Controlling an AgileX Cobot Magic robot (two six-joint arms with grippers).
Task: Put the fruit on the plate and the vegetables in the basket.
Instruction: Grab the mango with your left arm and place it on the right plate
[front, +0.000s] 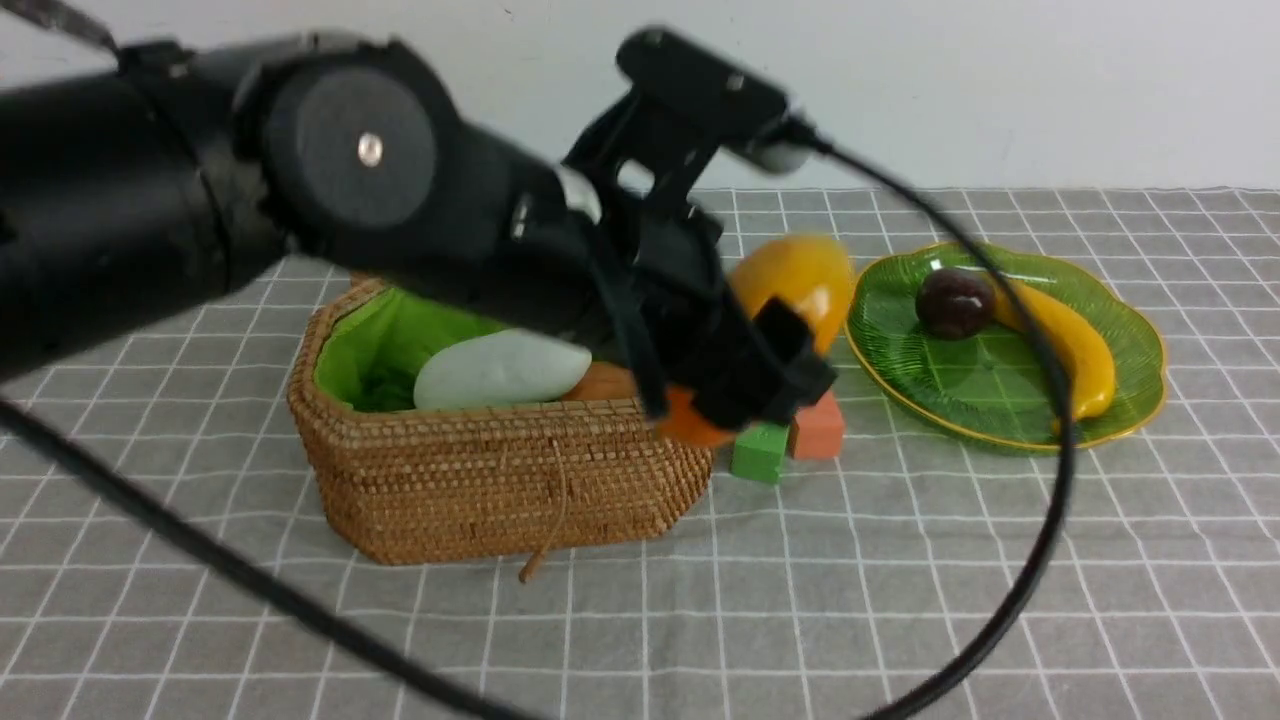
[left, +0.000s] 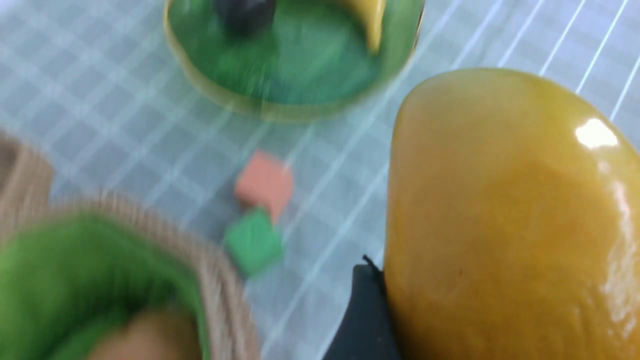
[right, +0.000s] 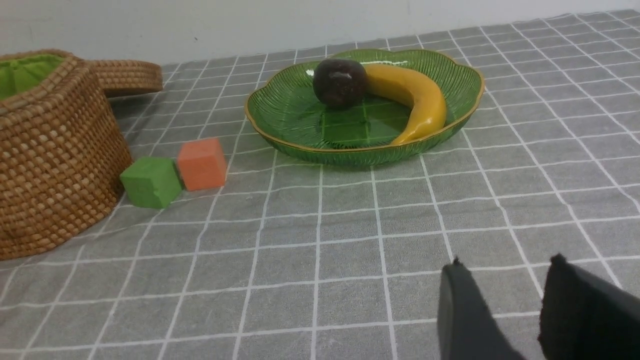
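My left gripper (front: 775, 345) is shut on the orange-yellow mango (front: 795, 280), held in the air between the basket (front: 480, 480) and the plate (front: 930, 375). In the left wrist view the mango (left: 505, 215) fills much of the right half beside one black finger (left: 365, 310). The plum (front: 955, 302) and the banana (front: 1075, 355) lie on the green plate (right: 300, 115). Inside the basket lie a pale whitish-green vegetable (front: 500, 372) and a brown potato (front: 603, 382). My right gripper (right: 505, 262) hangs open and low over the cloth, nothing between its fingers.
A green cube (front: 760, 452) and an orange cube (front: 820, 428) sit on the grey checked cloth between basket and plate. The basket's woven lid (right: 127, 75) lies folded back behind it. A black cable (front: 1050, 500) loops in front of the plate.
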